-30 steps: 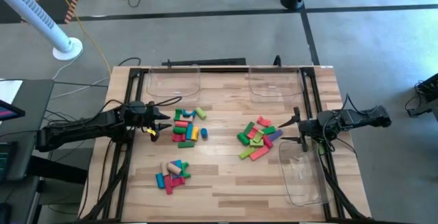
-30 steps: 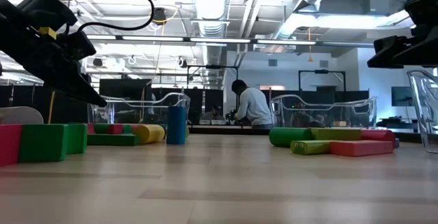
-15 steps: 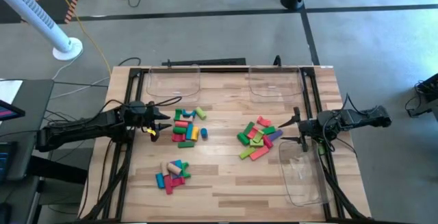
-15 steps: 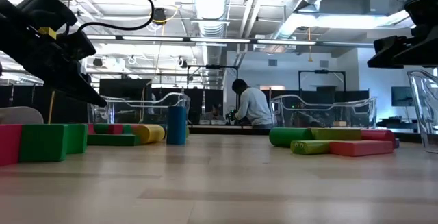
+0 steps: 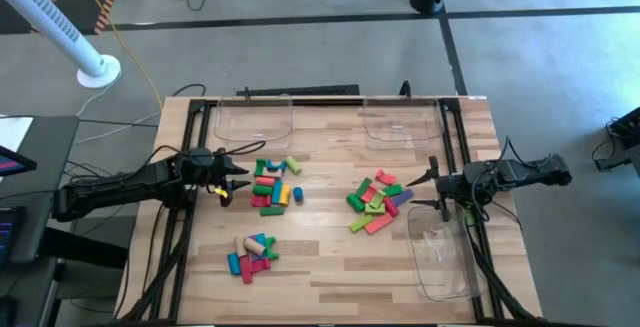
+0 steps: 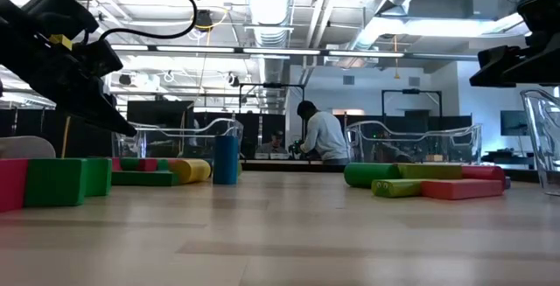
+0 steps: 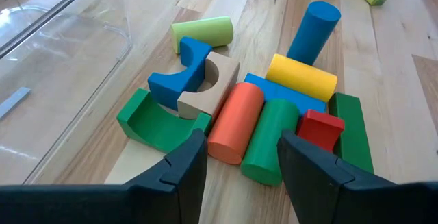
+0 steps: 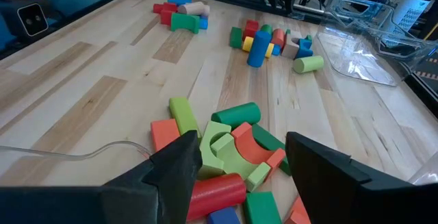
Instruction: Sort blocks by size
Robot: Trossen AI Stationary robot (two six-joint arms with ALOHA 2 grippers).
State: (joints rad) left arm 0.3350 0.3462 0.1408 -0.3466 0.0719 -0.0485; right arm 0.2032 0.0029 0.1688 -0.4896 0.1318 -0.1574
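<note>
Both claws hover with fingers parted and nothing held, each beside a heap of coloured wooden blocks.

The left claw (image 5: 233,177) hangs half open just off the left heap (image 5: 273,183), its dark fingers (image 7: 181,172) framing an orange wooden cylinder (image 7: 236,120) and a green wooden cylinder (image 7: 269,138) lying side by side, with a yellow cylinder (image 7: 302,77) beyond. The right claw (image 5: 432,189) stands wide open by the right heap (image 5: 376,202), over a red wooden cylinder (image 8: 215,189). A third cluster of small blocks (image 5: 251,254) sits nearer the front of the wooden tabletop (image 5: 330,257). Clear plastic trays (image 5: 253,120) seem to be empty.
</note>
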